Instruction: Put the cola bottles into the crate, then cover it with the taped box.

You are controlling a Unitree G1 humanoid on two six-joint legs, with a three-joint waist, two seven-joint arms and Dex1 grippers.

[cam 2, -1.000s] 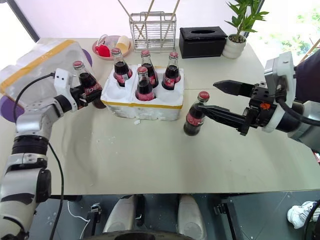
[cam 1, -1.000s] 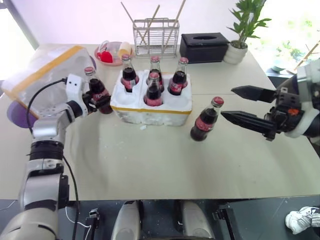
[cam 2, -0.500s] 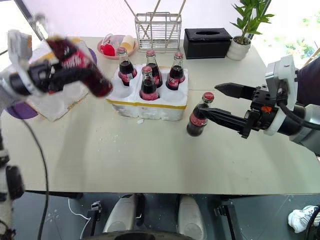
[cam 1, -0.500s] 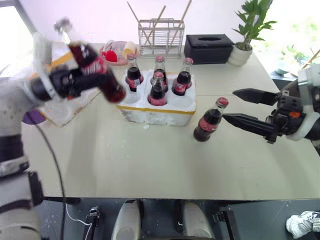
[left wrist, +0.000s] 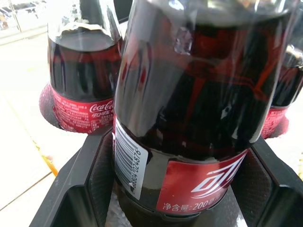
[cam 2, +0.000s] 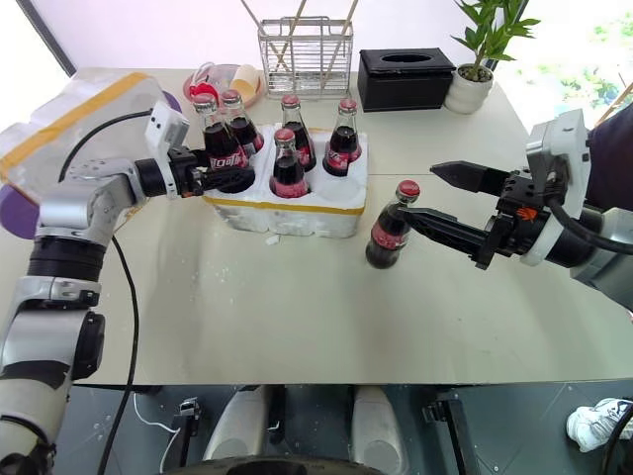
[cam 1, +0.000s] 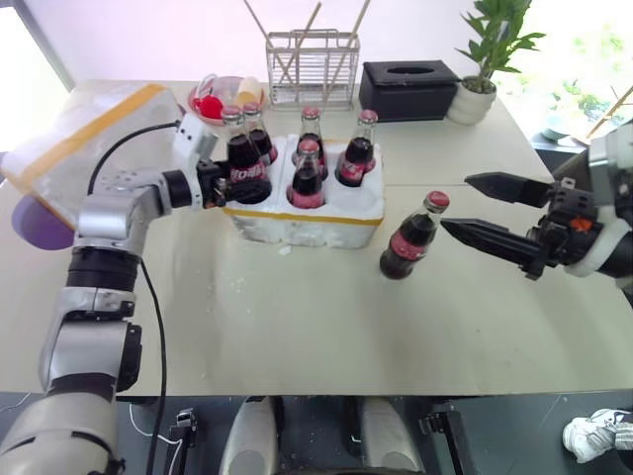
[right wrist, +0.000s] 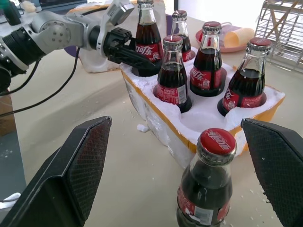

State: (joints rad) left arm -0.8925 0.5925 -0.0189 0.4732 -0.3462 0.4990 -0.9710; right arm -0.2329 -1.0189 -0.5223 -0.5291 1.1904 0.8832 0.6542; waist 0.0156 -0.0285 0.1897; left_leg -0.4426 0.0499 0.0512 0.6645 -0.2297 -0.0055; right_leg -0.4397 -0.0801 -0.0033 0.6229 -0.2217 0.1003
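We see the left claw [cam 1: 229, 183] closed around the lower body of a cola bottle [cam 1: 237, 158], its two black fingers [left wrist: 90, 175] pressing the glass on either side just at the red label. The bottle stands upright over the near-left corner of the crate [cam 1: 326, 223]; whether its base already sits in a well we cannot tell.

The crate stands toward the far middle of the counter [cam 1: 297, 317]. Four more bottles stand upright in its wells: one at the far left [cam 1: 259, 139] just behind the held bottle, one at the far middle [cam 1: 311, 129], one at the far right [cam 1: 358, 150], and one in the near middle [cam 1: 305, 176].

The sixth bottle [cam 1: 409, 237] stands upright on the bare counter, just off the crate's near-right corner and apart from it.

The right claw [cam 1: 473, 210] hangs level over the right side of the counter, its fingers spread wide and holding nothing. Its lower fingertip [cam 1: 450, 229] comes close beside the lone bottle's neck, and we cannot tell whether it touches.

The taped box [cam 1: 84, 134] lies at the far left corner of the counter, tilted, well apart from the crate.
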